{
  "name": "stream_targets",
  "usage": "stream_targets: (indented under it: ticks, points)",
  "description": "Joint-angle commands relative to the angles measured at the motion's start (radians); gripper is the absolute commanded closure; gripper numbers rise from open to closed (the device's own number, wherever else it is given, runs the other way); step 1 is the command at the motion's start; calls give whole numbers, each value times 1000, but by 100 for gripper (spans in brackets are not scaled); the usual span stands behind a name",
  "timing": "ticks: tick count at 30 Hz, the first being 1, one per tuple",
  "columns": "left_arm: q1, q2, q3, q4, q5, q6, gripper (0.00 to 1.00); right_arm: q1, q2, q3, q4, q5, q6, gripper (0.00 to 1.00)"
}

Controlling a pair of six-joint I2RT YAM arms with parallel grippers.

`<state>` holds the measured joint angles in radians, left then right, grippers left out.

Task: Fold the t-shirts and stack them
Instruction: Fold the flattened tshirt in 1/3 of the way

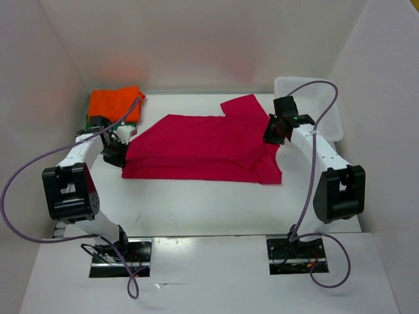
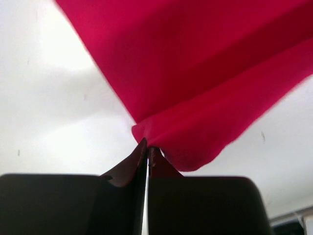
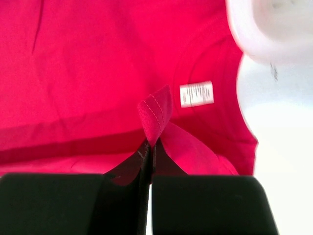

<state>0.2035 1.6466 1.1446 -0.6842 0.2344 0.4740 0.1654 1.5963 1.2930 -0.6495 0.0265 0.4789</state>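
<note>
One magenta-red cloth t-shirt (image 1: 196, 147), one orange cloth t-shirt (image 1: 114, 101), one white plastic mesh basket (image 1: 330, 121), two claws, left claw (image 2: 147, 149) and right claw (image 3: 149, 144).

The red shirt (image 1: 203, 147) covers the middle of the table (image 1: 209, 209), between the 2 grippers. The left gripper (image 1: 120, 152) pinches its left edge and the right gripper (image 1: 275, 131) pinches its right edge, so both sides of the cloth are occupied. In front of the shirt, a wide strip of bare table is free. Behind it, only a narrow bare strip runs along the back wall (image 1: 209, 46). The orange shirt (image 1: 116, 103) fills the far left corner and the basket (image 1: 327, 114) the far right one. Purple cables (image 1: 306, 203) loop beside each arm
</note>
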Motion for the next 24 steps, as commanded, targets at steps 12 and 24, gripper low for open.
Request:
stream_targets:
  ticks: [12,24]
  points:
    - [48,-277,-215,-178,-52,109,100,54,-371,-231,-173,-60,50,100]
    - [48,-133,-137,-104,-73,118,100,54,-164,-114,-89,-19,-2,100]
